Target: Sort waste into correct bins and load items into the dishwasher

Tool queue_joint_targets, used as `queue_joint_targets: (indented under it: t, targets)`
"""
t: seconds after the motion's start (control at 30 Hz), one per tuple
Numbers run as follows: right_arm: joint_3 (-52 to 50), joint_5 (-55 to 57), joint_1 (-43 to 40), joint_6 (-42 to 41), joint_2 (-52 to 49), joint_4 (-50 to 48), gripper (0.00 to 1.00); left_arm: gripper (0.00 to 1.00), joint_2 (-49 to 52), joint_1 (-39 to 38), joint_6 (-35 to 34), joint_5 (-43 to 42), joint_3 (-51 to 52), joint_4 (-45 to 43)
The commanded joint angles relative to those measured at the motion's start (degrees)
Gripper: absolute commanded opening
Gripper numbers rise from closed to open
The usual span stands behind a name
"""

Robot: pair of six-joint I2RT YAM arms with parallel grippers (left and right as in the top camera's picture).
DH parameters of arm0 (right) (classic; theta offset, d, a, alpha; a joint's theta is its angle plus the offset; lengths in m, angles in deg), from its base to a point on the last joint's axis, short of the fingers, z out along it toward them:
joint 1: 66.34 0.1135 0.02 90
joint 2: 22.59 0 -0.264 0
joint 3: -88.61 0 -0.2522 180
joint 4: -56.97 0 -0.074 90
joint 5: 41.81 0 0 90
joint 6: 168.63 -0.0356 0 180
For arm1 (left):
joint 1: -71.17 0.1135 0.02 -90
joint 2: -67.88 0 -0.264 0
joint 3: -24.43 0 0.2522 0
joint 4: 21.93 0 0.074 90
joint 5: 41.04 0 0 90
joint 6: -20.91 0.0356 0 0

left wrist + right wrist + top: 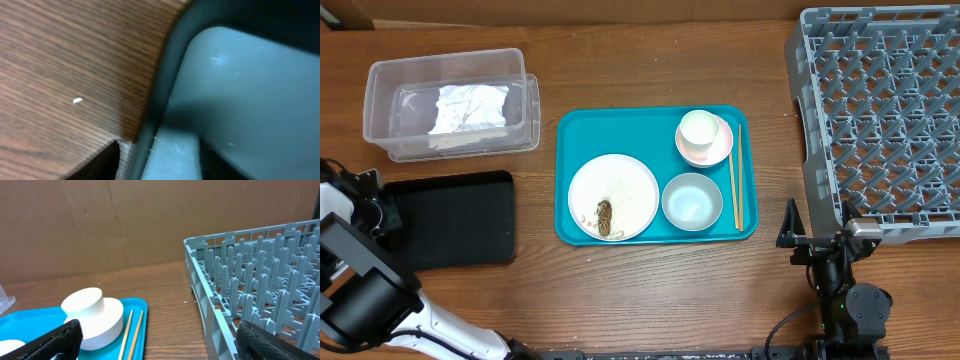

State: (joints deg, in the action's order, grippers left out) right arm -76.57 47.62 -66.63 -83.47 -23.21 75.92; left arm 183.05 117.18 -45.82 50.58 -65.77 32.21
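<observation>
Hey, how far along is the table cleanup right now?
Done: the napkin lies in the clear tub. In hand: the left gripper is at the left edge of the black tray, grip unclear; the right gripper hangs open. Left: food scraps on the plate, and the plate, bowl, cup and chopsticks sit on the teal tray; nothing is in the dish rack.

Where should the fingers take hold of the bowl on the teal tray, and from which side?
Probably the rim of the bowl, from straight above, straddling the wall. It sits upright and open, with the plate, the cup and the chopsticks close around its sides.
</observation>
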Motion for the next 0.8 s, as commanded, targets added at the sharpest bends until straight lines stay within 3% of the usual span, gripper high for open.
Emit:
queue_joint_targets:
  t: [0.0, 0.1, 0.23, 0.43, 0.77]
  targets:
    - [-0.59, 0.52, -0.11, 0.17, 0.46, -0.35, 1.0, 0.36, 1.33, 0.13, 2.49, 0.09, -0.85, -0.9]
    - [-0.59, 0.52, -0.11, 0.2, 0.46, -0.35, 1.0, 0.35, 1.33, 0.13, 2.51, 1.95, -0.94, -1.92]
    - [-0.59, 0.52, -0.11, 0.17, 0.46, -0.35, 1.0, 0.16, 1.33, 0.13, 4.44, 2.84, -0.94, -2.45]
    - [-0.59, 0.52, -0.11, 0.2, 0.46, -0.35, 1.0, 0.06, 1.33, 0.13, 9.29, 2.8, -0.94, -3.91]
    - [-0.59, 0.52, -0.11, 0.2, 0.46, -0.35, 1.0, 0.06, 1.33, 0.13, 18.12, 2.21, -0.94, -5.2]
